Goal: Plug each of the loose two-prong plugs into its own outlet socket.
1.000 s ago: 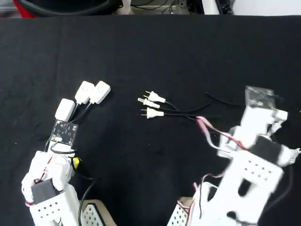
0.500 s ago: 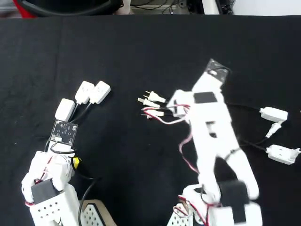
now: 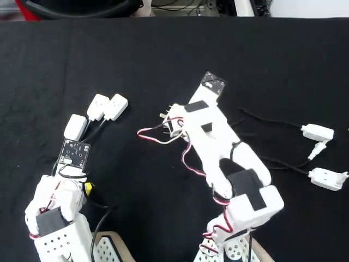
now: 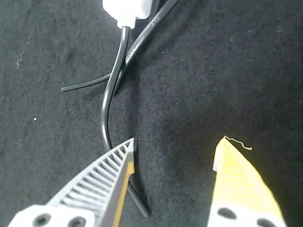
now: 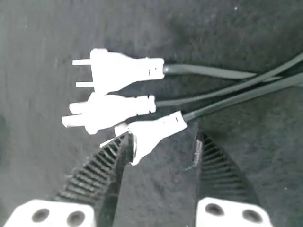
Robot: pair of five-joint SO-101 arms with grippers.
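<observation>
Right wrist view: the right gripper (image 5: 161,142), ribbed jaws spread, straddles the nearest of three smooth white plugs (image 5: 118,71) lying side by side on fuzzy black cloth (image 5: 47,28). The left gripper (image 4: 175,144), likewise spread, hangs over a glossy cable (image 4: 106,113).

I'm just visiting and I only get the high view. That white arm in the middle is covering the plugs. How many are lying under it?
Observer: Three white plugs lie side by side beneath the right arm.
Operator: Has it got hold of one?
Observer: Not yet. Its jaws stand open, one on each side of the nearest plug.
Operator: And the arm at the lower left, what is it doing?
Observer: The left arm has its jaws open as well, above a black cable that runs to a white socket.
</observation>
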